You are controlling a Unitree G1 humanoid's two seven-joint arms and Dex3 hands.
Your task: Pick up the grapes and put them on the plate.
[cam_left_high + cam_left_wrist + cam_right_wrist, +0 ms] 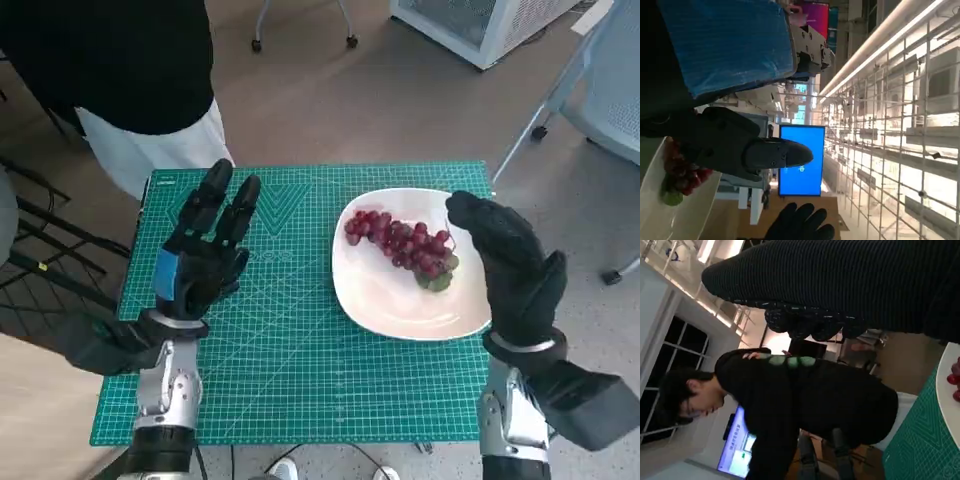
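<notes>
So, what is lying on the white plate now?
A bunch of red grapes lies on the white plate, with something green at the end near the right hand. That hand covers part of the plate's edge, so anything there is hidden.

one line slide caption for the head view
Red grape bunch on white plate, open hands either side.

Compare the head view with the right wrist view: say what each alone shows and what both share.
Only the head view shows the whole bunch of grapes lying on the white plate, plus the left hand and the right hand, both holding nothing. Only the right wrist view shows the person's face. Both show the green cutting mat, the plate's rim and the person.
</notes>
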